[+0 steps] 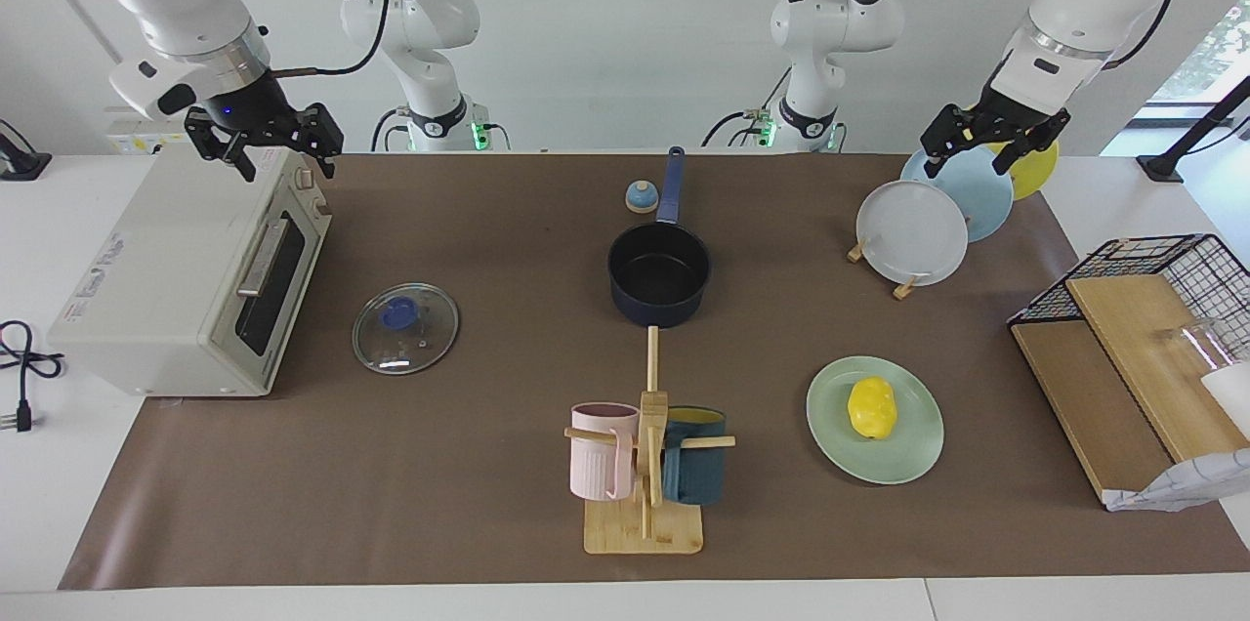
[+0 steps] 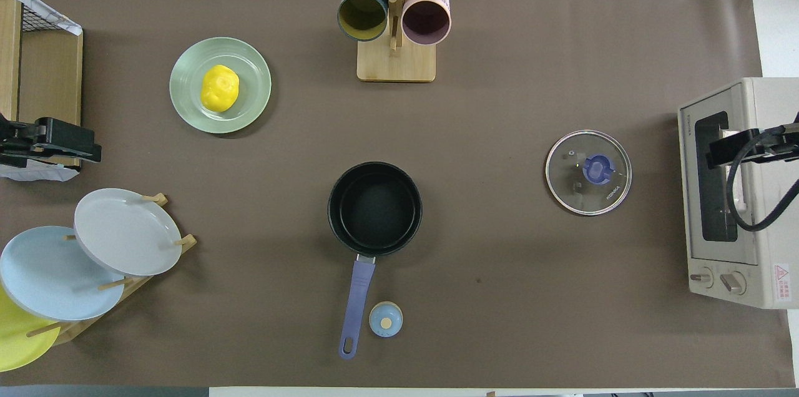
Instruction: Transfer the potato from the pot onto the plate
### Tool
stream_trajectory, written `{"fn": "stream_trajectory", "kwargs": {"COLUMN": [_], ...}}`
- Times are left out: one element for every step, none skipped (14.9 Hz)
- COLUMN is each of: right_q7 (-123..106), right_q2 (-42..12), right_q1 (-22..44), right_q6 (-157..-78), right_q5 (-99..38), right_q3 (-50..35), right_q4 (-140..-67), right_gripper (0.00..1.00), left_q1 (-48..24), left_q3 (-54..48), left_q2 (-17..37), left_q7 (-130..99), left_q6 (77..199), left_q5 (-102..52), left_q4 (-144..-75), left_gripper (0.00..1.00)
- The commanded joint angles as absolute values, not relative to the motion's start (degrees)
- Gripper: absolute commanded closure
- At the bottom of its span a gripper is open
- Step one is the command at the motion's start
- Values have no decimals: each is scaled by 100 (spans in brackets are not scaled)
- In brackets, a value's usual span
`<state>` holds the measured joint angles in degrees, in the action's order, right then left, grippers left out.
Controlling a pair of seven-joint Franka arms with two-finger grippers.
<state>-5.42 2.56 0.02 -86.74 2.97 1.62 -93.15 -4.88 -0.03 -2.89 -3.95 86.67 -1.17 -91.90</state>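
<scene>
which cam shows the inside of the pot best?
Overhead view: it looks almost straight down into the pot, so the whole black bottom shows, with nothing in it. The facing view sees the pot at a slant: most of the bottom shows, but the wall farther from the robots hides a strip.

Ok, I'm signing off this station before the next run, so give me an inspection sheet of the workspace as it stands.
Surface: brown mat covers the table.
Job's things: potato lies on the mint plate; pot is empty, upright, handle toward the robots.
Clutter: glass lid flat beside the toaster oven; mug stand with two mugs; plate rack with three plates; small blue knob by the pot handle; wire basket with boards.
Grippers: left hand open over the plate rack; right hand open over the oven; both hold nothing.
Cables: black cord beside the oven.
Surroundings: white wall, window.
</scene>
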Motion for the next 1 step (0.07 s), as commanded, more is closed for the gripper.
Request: {"fn": "stream_trajectory", "kwargs": {"right_q7": [-554], "right_q2": [325], "right_q1": [-97], "right_q6": [-8604], "right_q5": [185], "right_q3": [114], "right_q4": [-9360], "right_gripper": [0], "left_q1": [-466], "left_q3": [-9], "left_q2": [-325], "left_q7": [-290], "left_q6": [8543], "left_q5": [-79], "left_q4": [-9220], "left_gripper": [0]}}
